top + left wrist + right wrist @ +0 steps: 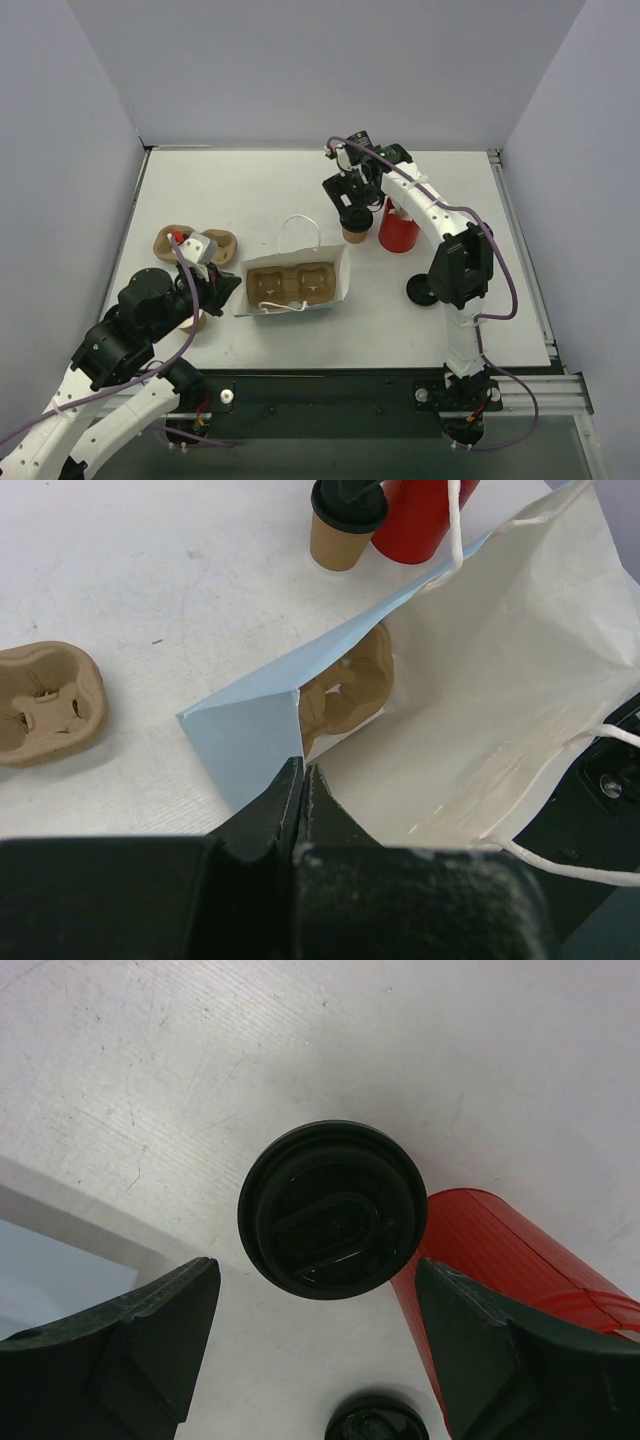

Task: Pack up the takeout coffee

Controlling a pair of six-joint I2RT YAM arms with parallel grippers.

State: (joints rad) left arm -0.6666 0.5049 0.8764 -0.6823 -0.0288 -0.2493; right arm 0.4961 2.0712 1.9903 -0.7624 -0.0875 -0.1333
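Note:
The takeout coffee [354, 234] is a small tan cup with a round black lid [332, 1210], standing upright just left of the red cup [399, 228]. My right gripper [318, 1265] hangs open directly over the lid, one finger on each side and neither touching it; from above, the right gripper [350, 205] covers the cup's top. The paper bag [293, 283], blue outside and white inside [480, 710], lies open mid-table with a brown cup carrier [350, 685] inside. My left gripper [302, 770] is shut on the bag's left rim, and the same left gripper [232, 285] shows from above.
A second cup carrier [195, 245] lies left of the bag, partly under my left arm. A loose black lid [420, 290] rests on the table by the right arm's elbow. The red cup [510, 1280] stands very close to the right finger.

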